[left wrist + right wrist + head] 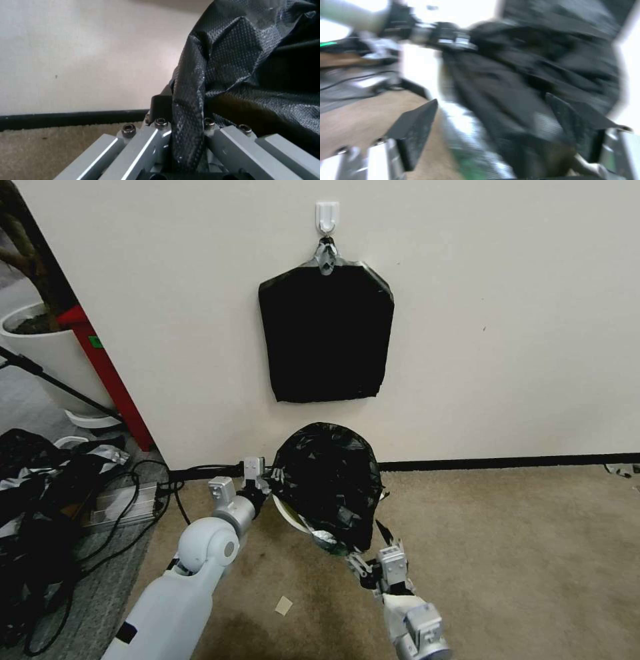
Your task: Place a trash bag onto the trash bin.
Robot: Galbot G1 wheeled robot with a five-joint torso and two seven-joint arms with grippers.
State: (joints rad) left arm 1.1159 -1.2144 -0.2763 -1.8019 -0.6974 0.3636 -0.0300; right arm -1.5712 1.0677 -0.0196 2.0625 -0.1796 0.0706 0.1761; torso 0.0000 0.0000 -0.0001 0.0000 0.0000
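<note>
Trash bag: the thin, glossy black plastic film trash bag [330,480] was draped over the top of the bin, on the carpet close to the foot of the wall.
Trash bin: the round cream-white plastic trash bin [288,513] showed as a sliver of rim and side under the bag's left edge.
Left gripper: the left gripper [269,473] was at the bag's left edge; in the left wrist view its fingers [156,140] were clamped on a twisted fold of the film [190,120].
Right gripper: the right gripper [377,550] was at the bag's lower right edge; its dark fingers [416,130] stood spread apart, with the bag's film [520,100] between them.
Wall: a flat, stiff black rectangular pack [325,333] hung from a white hook [327,215] directly above the bin.
Floor at left: a black-and-silver jumble of fabric and cables [60,500] lay well apart from the bin, with a large white plant pot [50,353] behind it.
Carpet: a small tan scrap [284,605] lay near the left arm.
</note>
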